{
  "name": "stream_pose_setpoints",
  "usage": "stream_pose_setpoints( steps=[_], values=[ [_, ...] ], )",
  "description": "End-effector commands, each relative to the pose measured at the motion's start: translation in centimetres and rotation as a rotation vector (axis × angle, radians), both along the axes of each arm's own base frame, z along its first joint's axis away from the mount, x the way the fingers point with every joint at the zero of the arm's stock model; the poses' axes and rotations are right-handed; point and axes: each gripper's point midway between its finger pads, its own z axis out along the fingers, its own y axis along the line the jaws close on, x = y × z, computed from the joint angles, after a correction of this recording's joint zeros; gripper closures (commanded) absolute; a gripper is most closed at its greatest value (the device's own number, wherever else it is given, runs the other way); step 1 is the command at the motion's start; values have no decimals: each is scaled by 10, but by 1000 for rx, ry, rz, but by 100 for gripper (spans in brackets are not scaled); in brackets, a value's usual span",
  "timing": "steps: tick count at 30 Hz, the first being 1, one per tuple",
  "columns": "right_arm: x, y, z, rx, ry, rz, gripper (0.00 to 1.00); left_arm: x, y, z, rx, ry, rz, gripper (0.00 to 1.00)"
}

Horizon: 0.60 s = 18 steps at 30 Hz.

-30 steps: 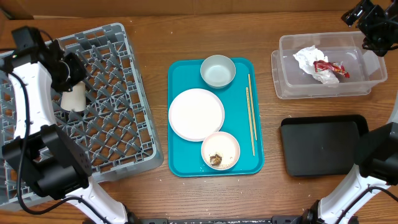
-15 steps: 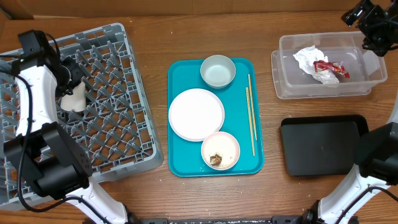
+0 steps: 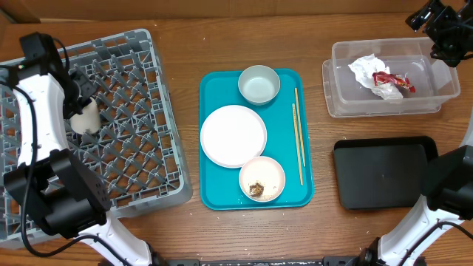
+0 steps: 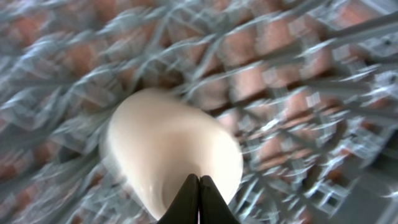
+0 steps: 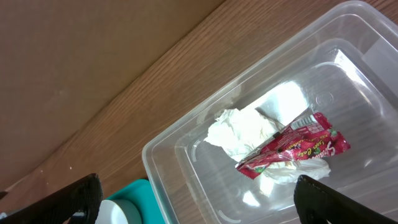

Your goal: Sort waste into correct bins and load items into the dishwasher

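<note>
A white cup (image 3: pixel 85 118) stands in the grey dish rack (image 3: pixel 133 148); in the blurred left wrist view the cup (image 4: pixel 168 149) lies just beyond my left gripper (image 4: pixel 199 186), whose fingers are shut together and empty. In the overhead view the left gripper (image 3: pixel 80 92) hangs over the rack. The white plate (image 3: pixel 233 135), an empty bowl (image 3: pixel 259 83), a bowl (image 3: pixel 262 174) with brown scraps (image 3: pixel 256 189) and the chopsticks (image 3: pixel 297 133) lie on the teal tray (image 3: pixel 214 196). The napkin (image 5: pixel 242 130) and red wrapper (image 5: pixel 292 146) lie in the clear tub (image 3: pixel 340 100). My right gripper (image 5: pixel 211 205) is open above it.
The black tray (image 3: pixel 384 174) sits in front of the clear tub, on the right of the wooden table. Brown cardboard runs along the table's back edge. The rack fills the left side and the teal tray the middle.
My left arm has pulled back to the left over the rack. The cup has stayed standing in the rack. The right arm has not moved.
</note>
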Motion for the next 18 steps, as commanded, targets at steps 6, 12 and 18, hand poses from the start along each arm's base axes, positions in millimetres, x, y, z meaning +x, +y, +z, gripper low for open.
stream_pose_setpoints(
  steps=[6,12,18],
  values=[
    [-5,3,27,-20,-54,-1,0,-26,18,25,91,87,79,96],
    [-5,3,27,-20,-54,-1,0,-27,-2,23,-13,77,78,96],
    [-5,3,27,-20,-54,-1,0,17,-106,46,-380,-145,-295,96]
  ],
)
